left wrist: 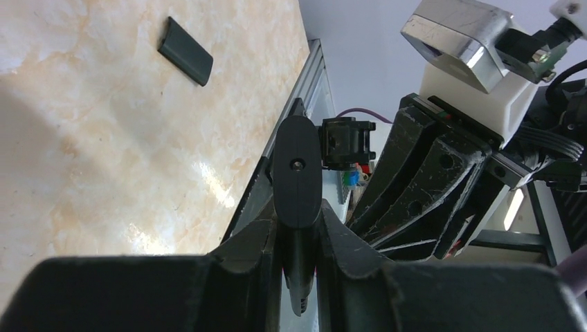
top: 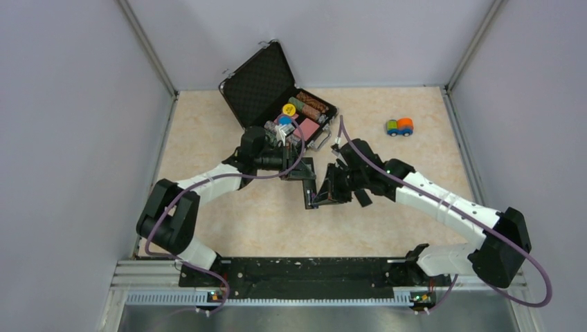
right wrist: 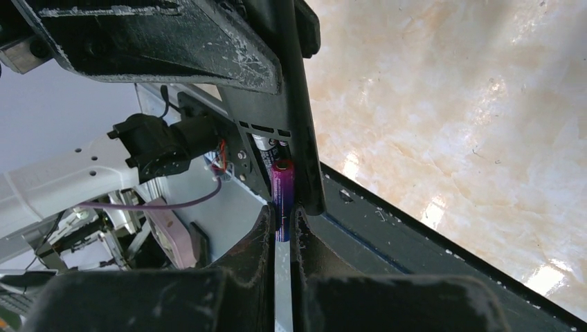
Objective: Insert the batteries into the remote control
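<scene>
— What's under us?
— A glossy beige marbled tabletop (top: 228, 214) and pale walls (top: 69, 104). My left gripper (left wrist: 297, 232) clamps one slim matte-black remote control (left wrist: 297, 173).
— And the right?
— My right gripper (right wrist: 282, 218) pinches one smooth purple battery (right wrist: 282, 187) at the remote's open back. One flat black cover (left wrist: 185, 60) lies on the table.

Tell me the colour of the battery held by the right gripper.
Purple: the battery shows best in the right wrist view, pinched in the right gripper.
</scene>
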